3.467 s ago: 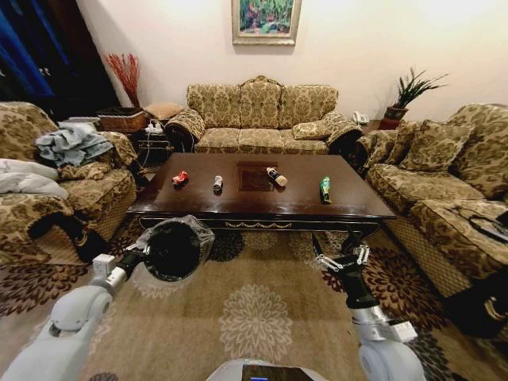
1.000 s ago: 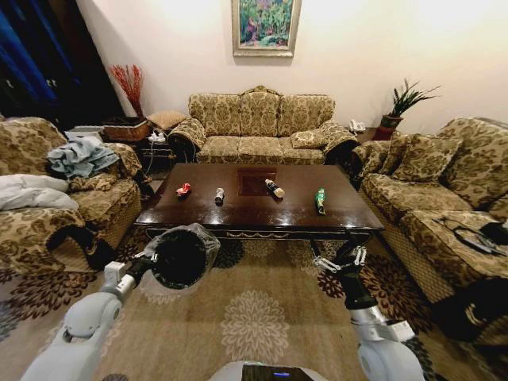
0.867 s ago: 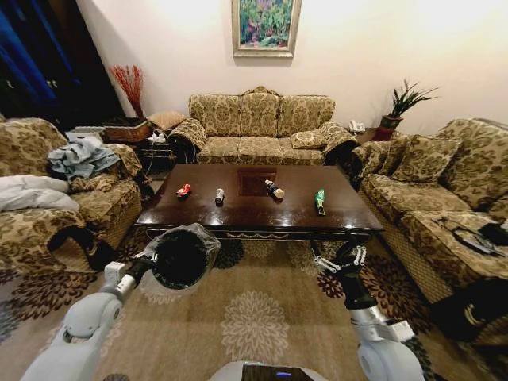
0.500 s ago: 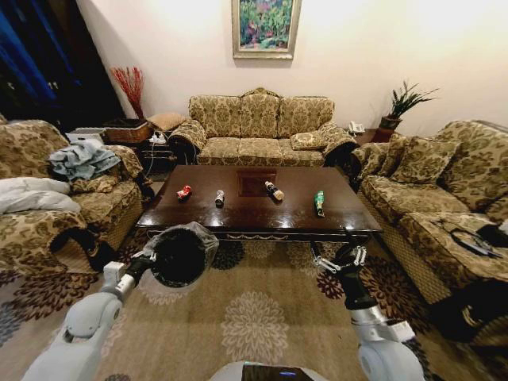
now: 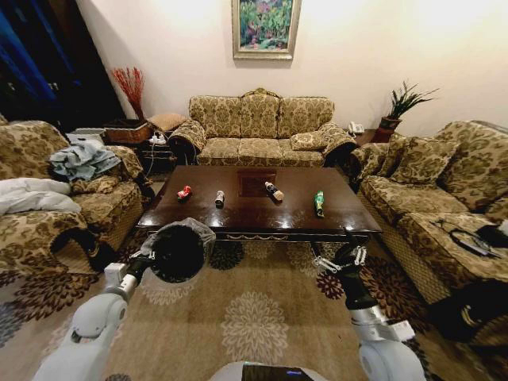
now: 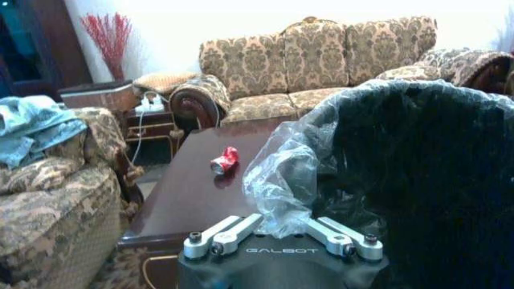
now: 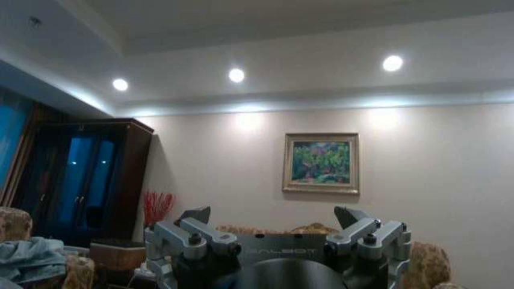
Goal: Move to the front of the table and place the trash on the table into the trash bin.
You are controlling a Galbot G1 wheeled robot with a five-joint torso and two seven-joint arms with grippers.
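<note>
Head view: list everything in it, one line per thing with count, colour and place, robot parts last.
table: 1, dark wood, centre
red can: 1, red, table's left end
silver can: 1, silver-black, right of the red can
dark bottle: 1, dark with white cap, right of the inlay
green bottle: 1, green, table's right end
sofas: 3, gold floral, behind and on both sides of the table
painting: 1, green, back wall
plant: 1, green, back right corner
trash bin: 1, black with clear liner, held by the left gripper
left gripper: 1, grey, shut on the bin's rim
right gripper: 1, grey, open, before the table's right front
</note>
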